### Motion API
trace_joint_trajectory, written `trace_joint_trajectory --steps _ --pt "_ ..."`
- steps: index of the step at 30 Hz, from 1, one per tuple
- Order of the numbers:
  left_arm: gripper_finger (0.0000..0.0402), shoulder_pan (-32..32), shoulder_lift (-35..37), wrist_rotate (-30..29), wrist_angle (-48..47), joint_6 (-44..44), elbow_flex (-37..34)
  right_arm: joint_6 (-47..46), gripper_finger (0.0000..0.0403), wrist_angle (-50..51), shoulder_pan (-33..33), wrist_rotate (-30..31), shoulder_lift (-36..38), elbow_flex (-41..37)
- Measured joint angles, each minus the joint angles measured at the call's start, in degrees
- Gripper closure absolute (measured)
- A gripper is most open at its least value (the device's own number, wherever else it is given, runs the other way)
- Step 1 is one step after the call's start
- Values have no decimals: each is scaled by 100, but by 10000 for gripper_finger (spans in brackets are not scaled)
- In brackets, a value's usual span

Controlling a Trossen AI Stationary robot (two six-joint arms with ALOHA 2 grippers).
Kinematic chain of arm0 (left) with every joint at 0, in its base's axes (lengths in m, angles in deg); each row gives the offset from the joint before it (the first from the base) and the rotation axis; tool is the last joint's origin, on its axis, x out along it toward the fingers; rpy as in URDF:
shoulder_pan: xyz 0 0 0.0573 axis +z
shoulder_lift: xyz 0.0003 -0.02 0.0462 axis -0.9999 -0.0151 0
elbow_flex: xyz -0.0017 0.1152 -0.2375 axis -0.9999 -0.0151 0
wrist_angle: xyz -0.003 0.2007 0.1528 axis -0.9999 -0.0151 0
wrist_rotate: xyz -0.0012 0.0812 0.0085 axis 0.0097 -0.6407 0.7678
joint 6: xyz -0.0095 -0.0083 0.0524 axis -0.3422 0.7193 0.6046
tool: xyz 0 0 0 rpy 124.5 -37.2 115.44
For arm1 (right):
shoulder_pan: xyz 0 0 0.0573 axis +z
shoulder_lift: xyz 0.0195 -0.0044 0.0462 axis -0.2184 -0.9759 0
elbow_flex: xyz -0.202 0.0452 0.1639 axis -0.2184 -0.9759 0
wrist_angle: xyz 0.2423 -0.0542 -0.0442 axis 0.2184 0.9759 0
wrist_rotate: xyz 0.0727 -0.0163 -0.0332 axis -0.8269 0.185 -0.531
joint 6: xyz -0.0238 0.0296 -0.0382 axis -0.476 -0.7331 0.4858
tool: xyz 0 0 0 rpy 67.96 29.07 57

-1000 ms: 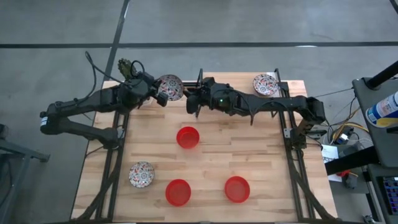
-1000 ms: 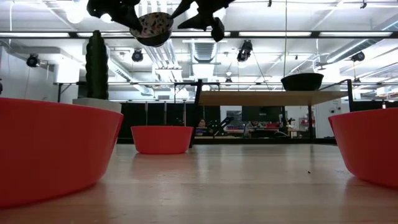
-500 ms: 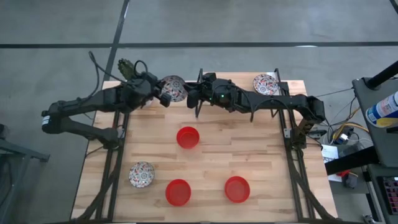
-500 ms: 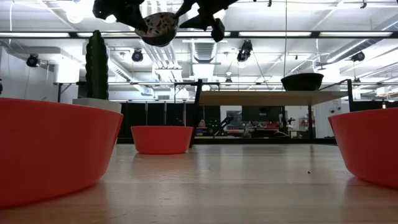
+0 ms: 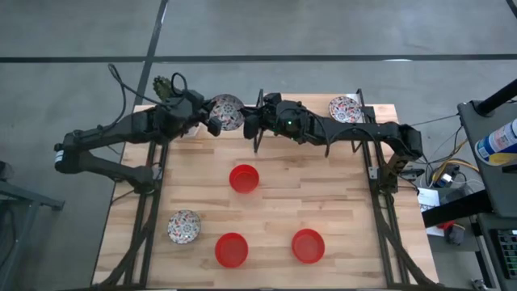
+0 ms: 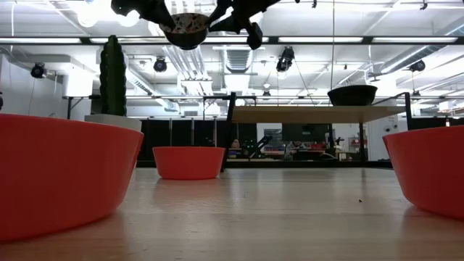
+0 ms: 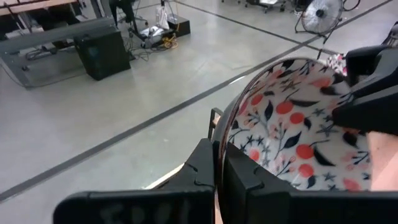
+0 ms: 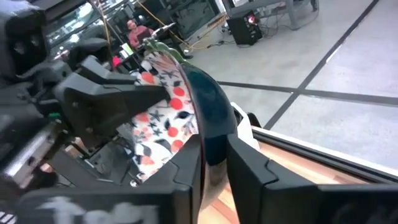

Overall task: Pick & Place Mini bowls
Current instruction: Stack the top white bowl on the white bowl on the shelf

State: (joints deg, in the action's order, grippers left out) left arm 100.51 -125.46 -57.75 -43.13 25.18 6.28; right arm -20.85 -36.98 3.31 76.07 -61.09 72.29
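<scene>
A floral mini bowl (image 5: 224,113) with a dark outer wall hangs in the air over the table's far edge, between both grippers. My left gripper (image 5: 212,123) is shut on its left rim. My right gripper (image 5: 245,121) comes from the right and is closing on the opposite rim. In the low view the bowl (image 6: 185,29) is high above the table. One other floral bowl (image 5: 345,109) (image 5: 183,227) and three red bowls (image 5: 244,179) (image 5: 232,250) (image 5: 308,246) rest on their bases on the table, and another floral bowl is on the raised shelf. My left gripper pinches the bowl's rim (image 7: 231,127) with one finger inside and one outside, coming level from the table's left. The bowl is lifted clear and held with its opening up. My right gripper has the opposite rim (image 8: 208,118) between its fingers (image 8: 245,165), one inside, one outside, coming level from the right.
A cactus in a white pot (image 5: 164,87) stands at the far left corner, close behind my left arm. The wooden table (image 5: 339,194) has open room around the red bowls in the middle and near part.
My left gripper has carried the floral bowl a little higher and toward the right. My right gripper has closed further, with its fingers on either side of the rim.
</scene>
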Motion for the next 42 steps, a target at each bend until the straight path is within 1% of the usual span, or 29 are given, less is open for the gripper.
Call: trace_joint_trajectory --steps 4,8,15,19,21,28,34,42 --pt "396 2 -2 7 107 38 2 -230 375 40 -64 -95 -4 -3" --pt "389 2 0 25 147 76 2 -399 387 79 -165 -406 -13 -12" --pt "340 -13 15 305 370 144 123 -678 393 142 -321 -867 -26 -16" --pt "324 -13 22 458 521 177 232 -755 394 45 -363 -1068 -26 -16" --pt "322 -13 20 479 513 178 298 -756 394 13 -361 -1096 -24 -16" --pt "319 -15 33 497 521 279 534 -977 395 -248 -445 -1549 -24 -12" --pt "319 -9 36 484 512 549 876 -1076 395 -243 -525 -1827 -13 -5" --pt "319 -9 41 522 502 739 1182 -1141 395 -225 -538 -2017 -4 -5"
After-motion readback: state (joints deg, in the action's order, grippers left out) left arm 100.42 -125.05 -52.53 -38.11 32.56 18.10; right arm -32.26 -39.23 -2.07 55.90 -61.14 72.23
